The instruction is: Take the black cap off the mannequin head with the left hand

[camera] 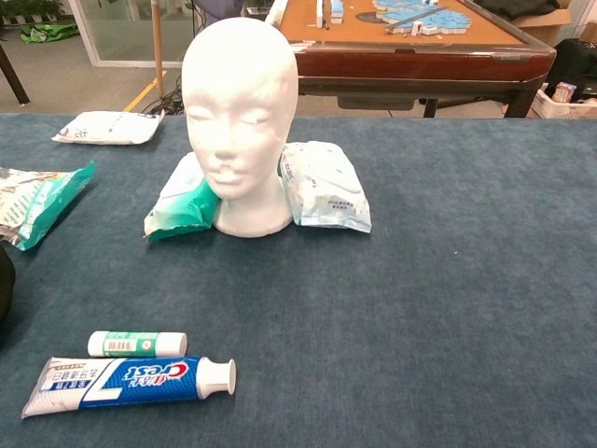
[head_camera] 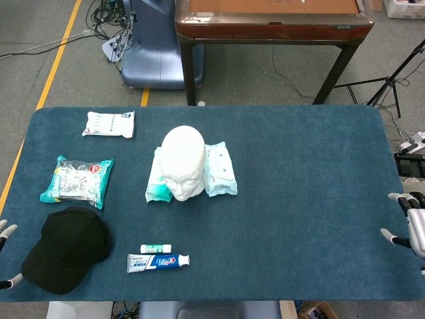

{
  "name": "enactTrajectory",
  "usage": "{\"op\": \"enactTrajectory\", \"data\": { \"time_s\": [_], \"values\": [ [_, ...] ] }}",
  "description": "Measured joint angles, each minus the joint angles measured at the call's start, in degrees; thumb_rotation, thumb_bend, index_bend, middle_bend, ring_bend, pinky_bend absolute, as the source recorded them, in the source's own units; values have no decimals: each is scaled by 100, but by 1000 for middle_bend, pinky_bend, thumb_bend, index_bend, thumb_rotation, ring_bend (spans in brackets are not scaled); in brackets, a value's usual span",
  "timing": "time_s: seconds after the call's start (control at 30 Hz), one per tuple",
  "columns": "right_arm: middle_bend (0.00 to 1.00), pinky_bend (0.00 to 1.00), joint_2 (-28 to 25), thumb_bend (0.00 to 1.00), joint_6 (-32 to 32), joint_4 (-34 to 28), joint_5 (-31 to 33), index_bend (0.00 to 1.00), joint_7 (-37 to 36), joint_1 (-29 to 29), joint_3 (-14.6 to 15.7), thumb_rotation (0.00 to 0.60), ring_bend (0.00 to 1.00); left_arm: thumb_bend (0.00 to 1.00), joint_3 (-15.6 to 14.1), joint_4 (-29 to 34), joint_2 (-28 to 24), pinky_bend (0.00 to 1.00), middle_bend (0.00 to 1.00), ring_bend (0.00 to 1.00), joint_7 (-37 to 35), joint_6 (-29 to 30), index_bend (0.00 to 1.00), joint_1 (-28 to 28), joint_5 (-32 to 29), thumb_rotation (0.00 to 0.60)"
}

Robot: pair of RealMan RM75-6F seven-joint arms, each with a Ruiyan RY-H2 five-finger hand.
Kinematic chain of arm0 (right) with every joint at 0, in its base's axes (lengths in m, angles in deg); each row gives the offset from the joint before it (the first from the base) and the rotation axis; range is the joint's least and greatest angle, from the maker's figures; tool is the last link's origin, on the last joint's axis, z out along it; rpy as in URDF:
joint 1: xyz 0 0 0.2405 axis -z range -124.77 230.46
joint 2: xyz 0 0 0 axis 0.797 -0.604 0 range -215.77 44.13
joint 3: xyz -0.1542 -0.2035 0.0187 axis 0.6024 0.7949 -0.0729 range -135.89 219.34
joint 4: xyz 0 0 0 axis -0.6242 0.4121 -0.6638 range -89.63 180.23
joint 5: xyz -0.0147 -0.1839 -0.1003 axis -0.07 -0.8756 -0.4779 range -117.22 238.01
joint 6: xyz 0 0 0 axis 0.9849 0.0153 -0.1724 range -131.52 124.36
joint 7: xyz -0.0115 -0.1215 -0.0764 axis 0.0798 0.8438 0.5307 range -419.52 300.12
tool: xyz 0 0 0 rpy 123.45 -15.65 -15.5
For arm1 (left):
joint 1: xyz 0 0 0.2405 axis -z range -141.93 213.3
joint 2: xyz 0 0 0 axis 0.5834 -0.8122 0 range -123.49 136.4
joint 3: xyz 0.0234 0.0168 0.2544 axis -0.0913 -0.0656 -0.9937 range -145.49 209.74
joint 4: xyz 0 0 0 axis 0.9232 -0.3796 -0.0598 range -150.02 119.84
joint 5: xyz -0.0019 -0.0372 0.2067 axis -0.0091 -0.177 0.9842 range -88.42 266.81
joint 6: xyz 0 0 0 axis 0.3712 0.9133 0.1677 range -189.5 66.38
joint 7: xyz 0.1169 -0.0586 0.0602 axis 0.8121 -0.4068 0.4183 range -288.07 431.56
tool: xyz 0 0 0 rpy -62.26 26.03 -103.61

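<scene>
One black cap lies flat on the counter, near left, well apart from the bare mannequin head; removal looks done. Left hand sits at the frame edge, fingers spread, empty. Right hand idles far right, fingers released.

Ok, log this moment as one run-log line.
black cap: on table, off mannequin head | left hand: open, fingertip at cap brim | right hand: open, idle
</scene>
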Motion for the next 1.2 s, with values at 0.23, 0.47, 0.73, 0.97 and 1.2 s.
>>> {"op": "enactTrajectory", "data": {
  "time_s": [0.23,0.47,0.73,0.97,1.2],
  "values": [
    [319,379,1,0,-4,3,-2,290,-1,1,2,600,192,97,147,-16,84,56,0,0,717,164,0,-73,-368,600],
    [319,379,-2,0,-11,-2,-10,290,-1,5,6,600,192,97,338,-63,272,56,0,0,1411,475,0,-157,-692,600],
    [319,379,-4,0,-18,-15,-56,290,3,8,27,600,192,102,496,23,359,57,0,0,1072,435,0,-115,-629,600],
    [319,379,-7,0,-25,-61,-189,290,33,12,91,600,192,145,572,322,328,222,83,48,1255,232,77,74,-539,600],
    [319,379,9,0,-31,-80,-280,290,65,11,132,600,192,218,625,574,317,331,277,205,1414,77,276,308,-236,600]
  ]
}}
